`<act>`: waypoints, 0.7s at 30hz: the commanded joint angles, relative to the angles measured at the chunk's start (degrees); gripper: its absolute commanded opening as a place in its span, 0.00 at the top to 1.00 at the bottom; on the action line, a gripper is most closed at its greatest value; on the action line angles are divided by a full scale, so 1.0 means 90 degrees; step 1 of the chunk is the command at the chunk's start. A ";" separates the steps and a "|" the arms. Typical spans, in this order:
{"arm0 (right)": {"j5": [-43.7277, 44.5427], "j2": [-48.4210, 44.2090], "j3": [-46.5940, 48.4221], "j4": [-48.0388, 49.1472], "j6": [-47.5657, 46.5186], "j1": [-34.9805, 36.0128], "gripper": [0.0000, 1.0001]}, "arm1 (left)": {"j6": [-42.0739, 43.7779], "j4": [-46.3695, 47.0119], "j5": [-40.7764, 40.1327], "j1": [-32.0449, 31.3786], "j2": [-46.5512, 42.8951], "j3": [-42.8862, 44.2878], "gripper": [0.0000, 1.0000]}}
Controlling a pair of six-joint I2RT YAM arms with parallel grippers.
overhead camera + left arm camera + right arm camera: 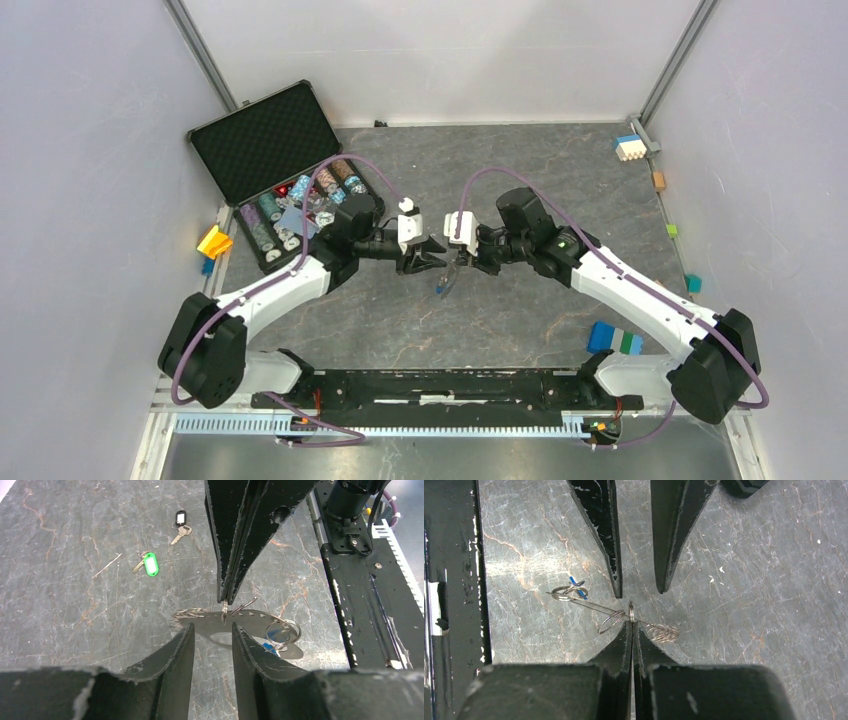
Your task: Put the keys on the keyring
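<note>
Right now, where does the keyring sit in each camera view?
Top external: centre, keyring at the right claw's tip.
Left wrist: mid-frame, keyring pinched by the right claw reaching down from the top edge.
Right wrist: mid-frame, keyring just above the shut right claw.
Shared landmark: the blue tag beside the keyring.

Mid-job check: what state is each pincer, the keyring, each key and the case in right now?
Right pincer: shut on the keyring.
Left pincer: open, empty, facing the right one.
Keyring: held off the table.
Blue key: hanging on the keyring.
Green key: loose, flat on the table.
Black key: loose, flat on the table.
Case: lid open.
</note>
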 commanded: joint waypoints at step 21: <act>-0.0288 -0.0061 0.0022 0.0182 -0.0039 0.0026 1.00 | -0.0181 0.0308 0.0351 -0.0236 0.0425 0.0394 0.81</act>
